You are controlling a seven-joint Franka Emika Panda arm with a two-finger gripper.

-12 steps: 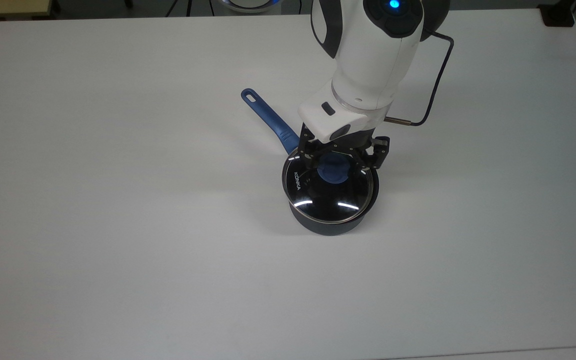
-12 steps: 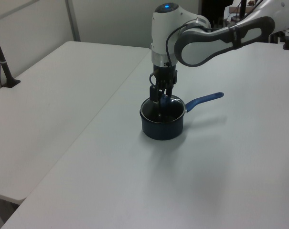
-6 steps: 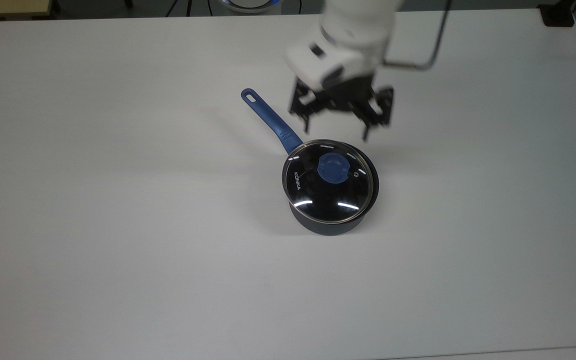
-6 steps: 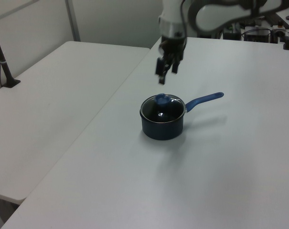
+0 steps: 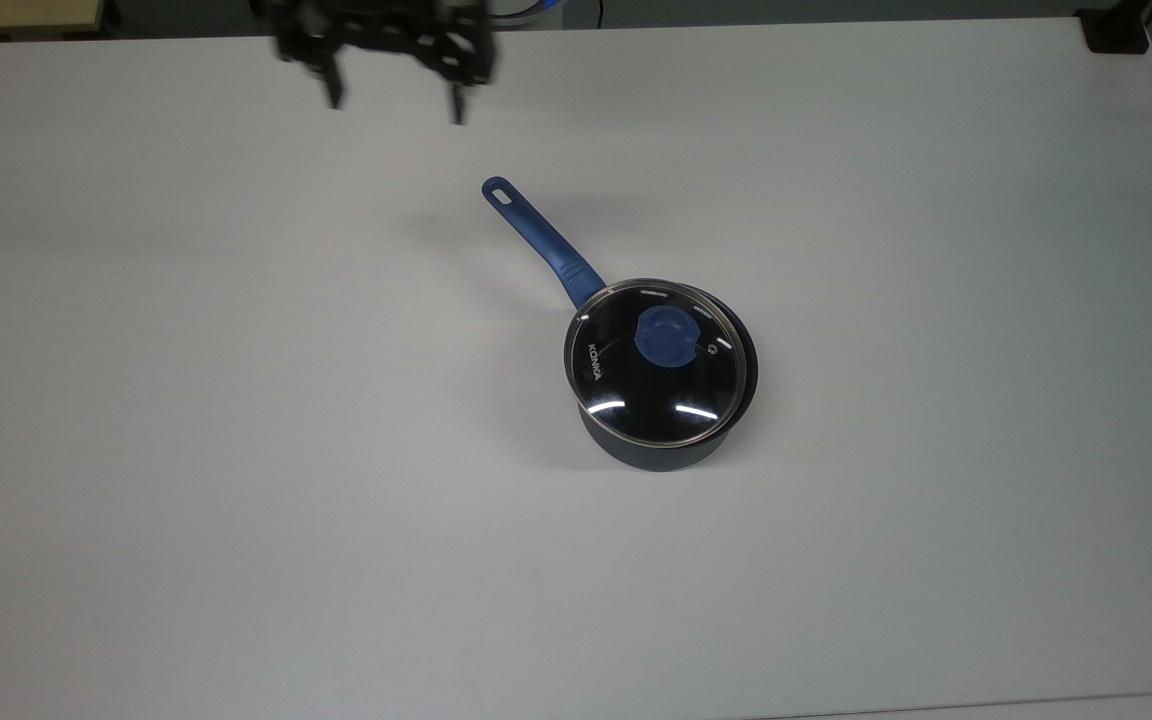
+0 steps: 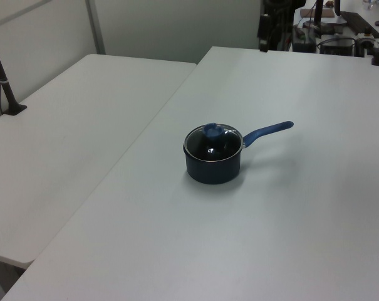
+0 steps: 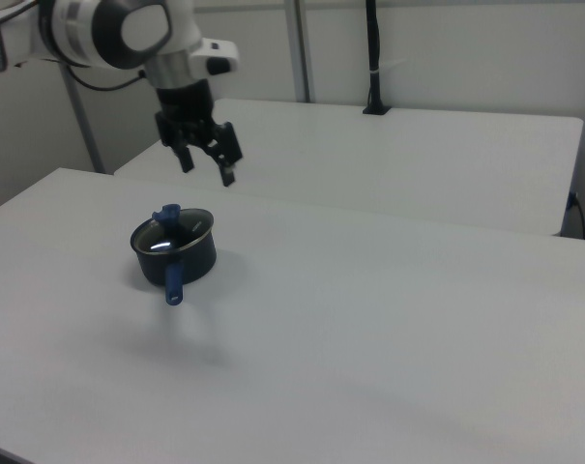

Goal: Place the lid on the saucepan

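Lid-and-saucepan set, one item per line. Gripper [image 5: 391,95]: fingers spread apart, holding nothing, raised well above the table [image 5: 186,450] at the top view's upper left, well apart from the pot. Lid [image 5: 654,362]: clear glass, steel rim, blue knob up, seated on the saucepan's mouth, sitting slightly toward the top view's left of the pot body, likely a matter of viewing angle. Saucepan [image 5: 671,445]: upright mid-table, long blue handle [image 5: 539,235] pointing to the top view's upper left. Status, as judged: placement complete; pot covered, nothing needs holding.
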